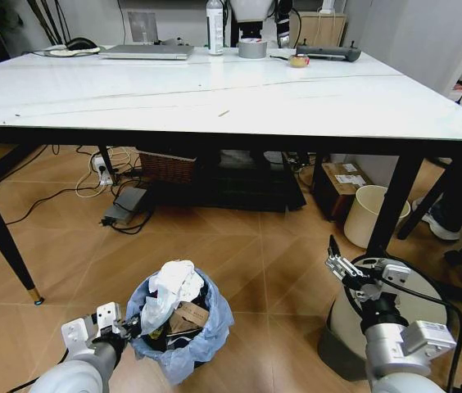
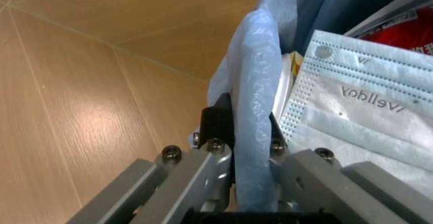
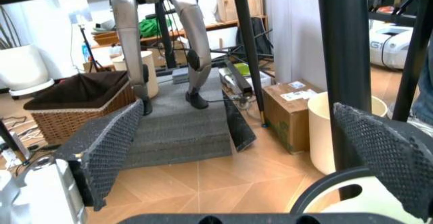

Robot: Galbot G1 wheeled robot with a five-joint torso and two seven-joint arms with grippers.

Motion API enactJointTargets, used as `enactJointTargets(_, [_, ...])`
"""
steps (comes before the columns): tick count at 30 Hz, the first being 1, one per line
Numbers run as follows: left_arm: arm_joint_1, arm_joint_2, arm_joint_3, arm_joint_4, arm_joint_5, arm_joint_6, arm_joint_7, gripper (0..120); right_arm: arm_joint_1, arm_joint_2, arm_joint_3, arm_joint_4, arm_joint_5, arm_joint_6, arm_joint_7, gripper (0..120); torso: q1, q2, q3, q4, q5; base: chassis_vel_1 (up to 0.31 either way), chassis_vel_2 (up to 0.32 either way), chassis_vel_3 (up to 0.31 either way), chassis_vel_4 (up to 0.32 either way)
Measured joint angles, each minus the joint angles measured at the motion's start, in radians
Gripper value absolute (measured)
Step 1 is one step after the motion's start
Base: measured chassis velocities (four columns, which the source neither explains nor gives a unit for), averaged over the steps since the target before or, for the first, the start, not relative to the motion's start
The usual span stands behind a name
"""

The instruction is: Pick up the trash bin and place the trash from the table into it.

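Bright even indoor light, glare on the white marble-look desk (image 1: 215, 90) towards 12 o'clock, soft shadow beneath, wood floor (image 2: 81, 82) sheen blurred

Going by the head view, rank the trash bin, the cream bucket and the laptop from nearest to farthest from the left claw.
1. The trash bin: the left claw is shut on its bag-lined rim.
2. The cream bucket: on the floor, far right, under the table's edge.
3. The laptop: at the table's far edge.
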Motion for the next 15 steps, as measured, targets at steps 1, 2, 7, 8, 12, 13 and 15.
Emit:
enactJointTargets(1, [-0.001, 0.0, 0.0, 0.0, 0.0, 0.0, 0.0, 0, -0.001, 0.0, 0.0, 0.0, 0.0, 0.0, 0.0, 100, 0.0, 0.0, 0.0, 0.0, 0.0, 0.0, 0.0, 0.0, 0.0])
enactJointTargets(2, [-0.001, 0.0, 0.001, 0.0, 0.0, 0.0, 0.0, 0, -0.001, 0.0, 0.0, 0.0, -0.001, 0.0, 0.0, 100, 0.0, 0.0, 0.0, 0.0, 0.0, 0.0, 0.0, 0.0, 0.0])
enactJointTargets(7, [-0.006, -0.009, 0.008, 0.019, 0.001, 0.0, -0.015, 0, -0.001, 0.002, -0.002, 0.0, -0.004, -0.003, 0.0, 100, 0.001, 0.001, 0.001, 0.0, 0.0001, 0.0, 0.0, 0.0, 0.0])
enactJointTargets(8, [-0.006, -0.01, 0.009, 0.022, 0.001, 0.0, -0.017, 0, -0.001, 0.002, -0.002, 0.0, -0.005, -0.004, 0.0, 100, 0.001, 0.002, 0.001, 0.0, 0.0, 0.0, 0.0, 0.0, 0.0])
enactJointTargets(12, [-0.012, -0.027, 0.017, 0.052, 0.0, 0.0, -0.058, 0, -0.005, 0.003, -0.002, 0.002, -0.009, -0.004, 0.0, 100, 0.001, 0.003, 0.002, 0.0, 0.0, 0.0, 0.0, 0.0, 0.0])
enactJointTargets(13, [-0.014, -0.029, 0.018, 0.06, 0.0, 0.0, -0.066, 0, -0.006, 0.003, -0.002, 0.003, -0.01, -0.003, 0.0, 100, 0.001, 0.004, 0.003, 0.0, 0.0, 0.0, 0.0, 0.0, 0.0])
enactJointTargets(15, [-0.02, -0.032, 0.016, 0.083, 0.004, 0.0, -0.081, 0, -0.011, 0.003, -0.001, 0.009, -0.013, -0.003, 0.0, 100, 0.001, 0.005, 0.004, 0.0, 0.0, 0.0, 0.0, 0.0, 0.0])
